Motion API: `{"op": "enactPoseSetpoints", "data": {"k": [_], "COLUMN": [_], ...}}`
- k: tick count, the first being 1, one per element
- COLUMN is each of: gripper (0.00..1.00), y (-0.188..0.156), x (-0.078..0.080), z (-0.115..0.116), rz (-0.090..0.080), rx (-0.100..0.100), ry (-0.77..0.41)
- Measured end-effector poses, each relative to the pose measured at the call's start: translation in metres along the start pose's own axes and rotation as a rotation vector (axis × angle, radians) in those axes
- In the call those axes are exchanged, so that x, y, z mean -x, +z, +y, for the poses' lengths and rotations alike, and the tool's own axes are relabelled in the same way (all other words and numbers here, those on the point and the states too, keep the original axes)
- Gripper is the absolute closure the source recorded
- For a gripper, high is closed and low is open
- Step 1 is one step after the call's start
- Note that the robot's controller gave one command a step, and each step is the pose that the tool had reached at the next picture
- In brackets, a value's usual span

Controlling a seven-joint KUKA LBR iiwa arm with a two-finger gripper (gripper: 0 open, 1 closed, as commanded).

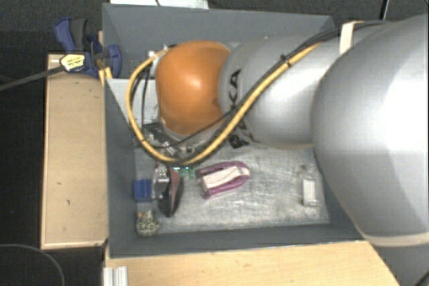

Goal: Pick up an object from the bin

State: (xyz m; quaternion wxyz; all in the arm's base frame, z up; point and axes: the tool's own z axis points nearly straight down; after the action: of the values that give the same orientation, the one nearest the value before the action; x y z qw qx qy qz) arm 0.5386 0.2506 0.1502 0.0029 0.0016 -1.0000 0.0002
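Note:
My gripper (161,175) hangs low over the front left part of the bin, mostly hidden under the arm's wrist. Right below it lies a dark elongated thing (171,196) that touches or nearly touches the gripper's tip; whether it is held I cannot tell. A small blue block (141,189) sits just left of the gripper. A small speckled greenish lump (147,224) lies in the front left corner. To the right of the gripper rests a purple and white oblong thing (223,179).
A small pale clear piece (309,191) lies near the bin's right side. The big arm with its orange cover and yellow cable hides the back and middle of the bin. The left wall stands close to the gripper.

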Motion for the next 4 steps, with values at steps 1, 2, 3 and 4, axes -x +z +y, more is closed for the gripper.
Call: {"op": "enactPoseSetpoints", "data": {"k": [1, 2, 3, 4], "gripper": [0.0, 0.0, 1.0, 0.0], "y": [0.08, 0.077, 0.075, 0.078], "x": [-0.028, -0.019, -0.016, -0.02], "z": [-0.027, -0.075, -0.075, -0.075], "rz": [-0.011, -0.011, -0.019, -0.009], "rx": [0.005, 0.008, 0.01, 0.006], "ry": [0.17, 0.315, 0.321, 0.322]}}
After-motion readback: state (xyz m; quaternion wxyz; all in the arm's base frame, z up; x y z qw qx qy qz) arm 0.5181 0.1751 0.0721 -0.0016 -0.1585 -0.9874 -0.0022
